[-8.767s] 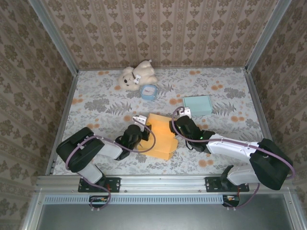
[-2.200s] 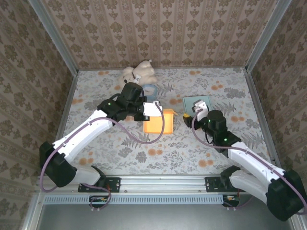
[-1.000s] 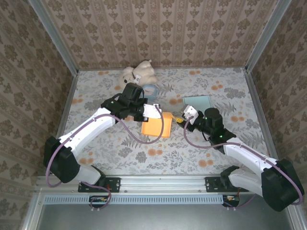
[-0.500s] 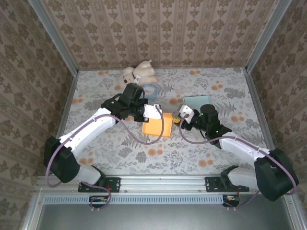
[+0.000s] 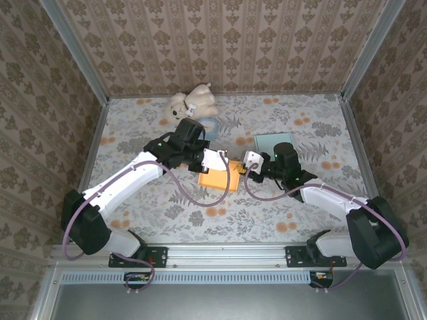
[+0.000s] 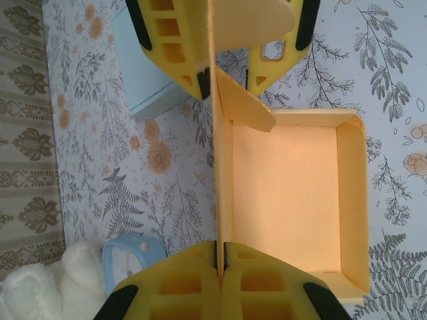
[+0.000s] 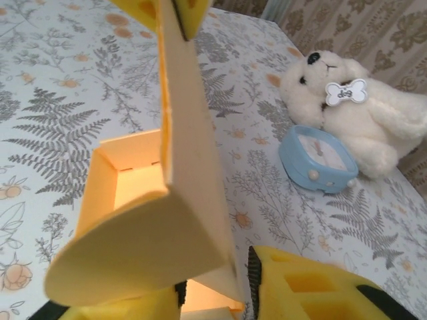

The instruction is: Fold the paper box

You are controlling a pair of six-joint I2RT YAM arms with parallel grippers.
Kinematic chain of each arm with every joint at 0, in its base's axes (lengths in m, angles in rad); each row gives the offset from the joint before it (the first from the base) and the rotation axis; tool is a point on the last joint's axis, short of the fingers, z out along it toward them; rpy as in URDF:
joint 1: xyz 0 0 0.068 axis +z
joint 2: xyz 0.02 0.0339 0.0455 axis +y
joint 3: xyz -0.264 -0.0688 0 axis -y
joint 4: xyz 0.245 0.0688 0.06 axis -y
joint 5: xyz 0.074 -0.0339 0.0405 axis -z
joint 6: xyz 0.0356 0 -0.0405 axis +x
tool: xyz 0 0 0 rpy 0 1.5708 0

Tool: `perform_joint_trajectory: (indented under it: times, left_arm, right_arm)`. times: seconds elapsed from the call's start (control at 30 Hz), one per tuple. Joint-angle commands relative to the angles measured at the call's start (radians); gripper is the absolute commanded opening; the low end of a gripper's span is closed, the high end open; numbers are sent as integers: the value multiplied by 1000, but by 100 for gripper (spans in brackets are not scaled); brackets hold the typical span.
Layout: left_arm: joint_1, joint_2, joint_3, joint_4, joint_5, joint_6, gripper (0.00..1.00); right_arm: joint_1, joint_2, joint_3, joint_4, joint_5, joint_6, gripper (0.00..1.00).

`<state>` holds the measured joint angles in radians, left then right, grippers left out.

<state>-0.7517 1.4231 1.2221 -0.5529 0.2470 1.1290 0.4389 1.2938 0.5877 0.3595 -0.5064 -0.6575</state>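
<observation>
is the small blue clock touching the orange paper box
No, floral tablecloth shows between the small blue clock and the orange paper box.

paper box point(image 6: 293, 200): matt card | plush dog point(image 7: 373, 117): fluffy cloth | clock point(image 7: 320, 159): smooth plastic

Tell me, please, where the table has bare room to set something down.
Free: the far right corner beyond the teal box, and the near strip of table in front of the orange box. Crowded: the middle, from orange box to clock and teddy bear.

We see a white plush dog point(image 7: 347, 100) just beside a blue alarm clock point(image 7: 319, 159), and a pale blue box point(image 5: 273, 142) well apart on the floral tablecloth point(image 5: 307, 113).
</observation>
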Motion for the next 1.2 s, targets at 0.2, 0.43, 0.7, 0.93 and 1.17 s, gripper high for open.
perform_joint_trajectory:
  times: [0.2, 0.43, 0.7, 0.93, 1.17]
  left_arm:
    - [-71, -16, 11, -25, 26, 43, 0]
    - [-107, -27, 10, -3, 12, 21, 0]
    - [-103, -90, -84, 215, -37, -95, 29]
    - [-23, -238, -213, 504, 66, -504, 45]
    - [111, -387, -245, 526, -358, -1301, 76]
  right_arm:
    - [17, 1, 43, -15, -68, -60, 21]
    - [18, -6, 29, -13, -66, -59, 7]
    - [17, -2, 14, -2, -17, -62, 0]
    - [17, 12, -2, 13, -6, -66, 0]
    - [16, 28, 1, 6, -18, -77, 0]
